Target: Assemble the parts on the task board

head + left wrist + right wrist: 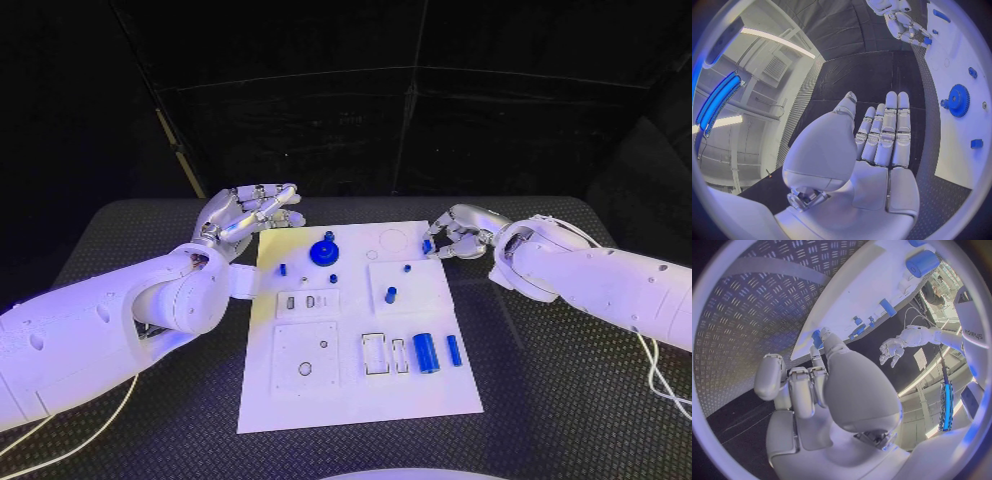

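Observation:
The white task board (353,400) lies in the middle of the table. A blue gear (325,250) stands near its far end and also appears in the left wrist view as the gear (959,100). A blue cylinder (426,352) and a blue bar (454,350) lie at the near right. Small blue parts (391,294) sit mid-board. My left hand (248,212) hovers off the board's far left corner, fingers (886,130) stretched out and holding nothing. My right hand (462,232) is at the far right edge and pinches a small blue part (817,338) in its fingertips.
The table (562,400) has a black diamond-pattern surface with free room on both sides of the board. A white cable (661,375) trails by the right arm and another cable (72,430) by the left arm. Empty recesses (378,352) lie in the board's near half.

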You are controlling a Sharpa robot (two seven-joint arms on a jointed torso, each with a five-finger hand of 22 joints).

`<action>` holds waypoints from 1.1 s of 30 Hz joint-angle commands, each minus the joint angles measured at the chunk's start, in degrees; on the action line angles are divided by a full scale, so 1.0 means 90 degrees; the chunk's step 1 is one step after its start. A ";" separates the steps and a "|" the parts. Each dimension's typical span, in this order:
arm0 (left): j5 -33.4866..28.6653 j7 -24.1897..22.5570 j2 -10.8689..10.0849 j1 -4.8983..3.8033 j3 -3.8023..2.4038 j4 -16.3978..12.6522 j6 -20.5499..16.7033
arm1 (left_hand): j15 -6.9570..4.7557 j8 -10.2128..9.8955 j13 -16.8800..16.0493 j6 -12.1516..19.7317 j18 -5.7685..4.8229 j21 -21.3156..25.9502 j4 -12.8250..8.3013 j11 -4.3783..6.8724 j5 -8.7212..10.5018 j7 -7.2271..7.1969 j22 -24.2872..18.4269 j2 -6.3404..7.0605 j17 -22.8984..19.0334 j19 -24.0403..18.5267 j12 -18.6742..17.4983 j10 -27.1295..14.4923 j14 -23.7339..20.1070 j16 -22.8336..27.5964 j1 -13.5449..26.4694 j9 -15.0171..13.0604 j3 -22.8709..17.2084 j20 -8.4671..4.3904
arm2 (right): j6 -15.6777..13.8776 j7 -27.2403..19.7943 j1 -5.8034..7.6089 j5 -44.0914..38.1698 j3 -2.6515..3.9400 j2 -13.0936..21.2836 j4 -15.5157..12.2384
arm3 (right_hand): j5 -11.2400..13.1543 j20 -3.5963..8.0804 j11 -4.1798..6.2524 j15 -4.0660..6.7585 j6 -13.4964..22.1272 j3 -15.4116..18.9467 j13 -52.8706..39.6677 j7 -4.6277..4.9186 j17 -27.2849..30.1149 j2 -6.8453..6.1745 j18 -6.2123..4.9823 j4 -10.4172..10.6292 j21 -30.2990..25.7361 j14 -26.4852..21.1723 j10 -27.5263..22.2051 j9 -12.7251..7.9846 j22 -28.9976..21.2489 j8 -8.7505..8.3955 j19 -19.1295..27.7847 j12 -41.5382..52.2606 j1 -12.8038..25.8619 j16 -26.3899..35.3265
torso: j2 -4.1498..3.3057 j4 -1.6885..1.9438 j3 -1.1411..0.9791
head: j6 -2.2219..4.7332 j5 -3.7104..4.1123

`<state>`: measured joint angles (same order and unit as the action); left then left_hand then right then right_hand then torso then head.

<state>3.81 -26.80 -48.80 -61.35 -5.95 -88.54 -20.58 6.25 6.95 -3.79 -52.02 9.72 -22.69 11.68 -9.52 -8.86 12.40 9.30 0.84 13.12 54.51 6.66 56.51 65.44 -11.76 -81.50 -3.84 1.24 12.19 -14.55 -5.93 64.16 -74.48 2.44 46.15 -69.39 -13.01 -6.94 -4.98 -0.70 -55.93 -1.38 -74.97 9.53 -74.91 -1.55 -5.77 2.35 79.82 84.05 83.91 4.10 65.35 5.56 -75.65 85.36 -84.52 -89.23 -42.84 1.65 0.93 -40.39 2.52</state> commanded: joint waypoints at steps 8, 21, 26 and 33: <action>0.0026 -0.0033 0.0010 -0.0008 -0.0006 -0.0003 0.0074 | 0.0014 -0.0039 0.0005 -0.0012 0.0077 0.0022 -0.0035 -0.0017 0.0025 0.0020 -0.0007 0.0000 0.0009 -0.0024 -0.0021 -0.0002 -0.0025 0.0032 -0.0085 0.0002 0.0000 0.0031 | 0.0061 0.0063 0.0009 -0.0094 0.0003 -0.0035 0.0020 | 0.0030 0.0063 0.0106 0.0075 -0.0261 -0.0099 -0.1096 -0.0079 -0.1440 0.0178 0.0105 0.0002 0.0040 0.0611 0.0278 0.0010 0.0041 0.0088 -0.0042 0.0054 0.0092 -0.0017 | 0.0002 0.0000 0.0002 | -0.0009 0.0009; 0.0026 -0.0022 0.0011 -0.0008 -0.0006 0.0000 0.0074 | 0.0013 -0.0048 0.0005 -0.0020 0.0079 0.0028 -0.0055 -0.0016 0.0025 0.0020 -0.0014 -0.0010 0.0020 -0.0027 -0.0031 0.0007 -0.0023 0.0053 -0.0102 0.0002 0.0006 0.0032 | 0.0001 0.0166 0.0007 -0.0095 0.0003 -0.0086 0.0034 | 0.0065 0.0087 0.0116 0.0092 -0.0229 -0.0093 -0.1066 -0.0079 -0.1445 0.0129 0.0108 0.0015 0.0044 0.0612 0.0259 -0.0024 0.0051 0.0024 -0.0050 0.0029 0.0196 -0.0018 | -0.0001 0.0001 0.0001 | -0.0022 0.0006; 0.0026 -0.0008 0.0010 -0.0008 -0.0006 0.0002 0.0079 | 0.0013 -0.0051 0.0005 -0.0019 0.0079 0.0029 -0.0055 -0.0017 0.0025 0.0022 -0.0014 -0.0009 0.0022 -0.0028 -0.0034 0.0006 -0.0022 0.0055 -0.0099 0.0002 0.0009 0.0032 | -0.0007 0.0209 0.0006 -0.0095 0.0003 -0.0104 0.0039 | 0.0068 0.0084 0.0096 0.0080 -0.0136 -0.0098 -0.1020 -0.0052 -0.1434 0.0098 0.0107 -0.0001 0.0037 0.0609 0.0226 -0.0041 0.0036 -0.0045 -0.0041 -0.0012 0.0218 -0.0014 | 0.0001 0.0000 0.0000 | -0.0025 0.0009; 0.0026 0.0003 0.0011 -0.0008 -0.0006 0.0003 0.0083 | 0.0013 -0.0051 0.0005 -0.0019 0.0079 0.0029 -0.0055 -0.0017 0.0025 0.0022 -0.0014 -0.0009 0.0022 -0.0028 -0.0034 0.0006 -0.0022 0.0055 -0.0099 0.0002 0.0009 0.0032 | -0.0003 0.0236 0.0006 -0.0095 0.0003 -0.0123 0.0040 | 0.0069 0.0080 0.0091 0.0075 -0.0128 -0.0104 -0.1030 -0.0048 -0.1437 0.0095 0.0107 -0.0006 0.0037 0.0610 0.0232 -0.0039 0.0037 -0.0054 -0.0041 -0.0005 0.0223 -0.0015 | 0.0002 0.0001 0.0000 | -0.0024 0.0011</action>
<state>3.81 -26.66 -48.77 -61.35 -5.94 -88.45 -20.52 6.25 6.71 -3.79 -52.02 9.72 -22.69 11.52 -9.52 -8.86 12.39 9.23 0.73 13.25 54.51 6.66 56.51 65.44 -11.48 -82.04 -3.84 1.40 12.19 -14.41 -4.14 64.12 -75.12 2.44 45.08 -68.97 -12.74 -6.53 -4.29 -0.29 -57.48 -2.12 -74.97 9.05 -74.90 -0.81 -5.77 2.44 80.05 84.04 84.04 3.78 65.72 5.31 -76.06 85.36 -83.00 -89.23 -42.84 1.65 0.93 -40.61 2.59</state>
